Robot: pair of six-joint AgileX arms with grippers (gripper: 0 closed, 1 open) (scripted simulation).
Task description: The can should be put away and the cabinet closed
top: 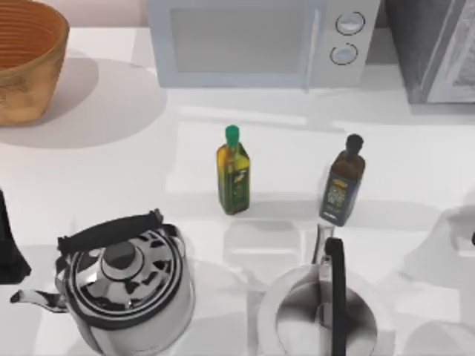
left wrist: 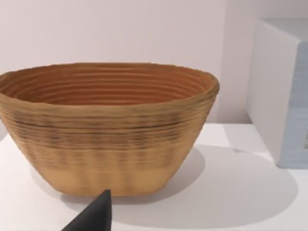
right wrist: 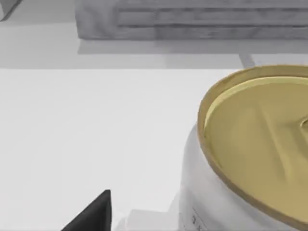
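Can (right wrist: 250,154): white body, gold lid

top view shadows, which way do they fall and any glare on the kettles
Top view: the basket throws a soft shadow toward the table's right, and the kettle shows bright streaks on its striped chrome lid. Left wrist view: the basket's shadow spreads over the white table beside it. Right wrist view: the can has an evenly lit gold lid, no hard glare.

A woven tan wicker basket (top: 26,59) stood at the table's far left corner, with a white microwave oven (top: 260,41) along the back edge. A green-capped olive-oil bottle (top: 233,172) and a dark black-capped bottle (top: 343,182) stood upright mid-table, well apart. Nearest the camera sat a polished steel kettle with a black handle (top: 122,285) and a second steel kettle (top: 323,311).
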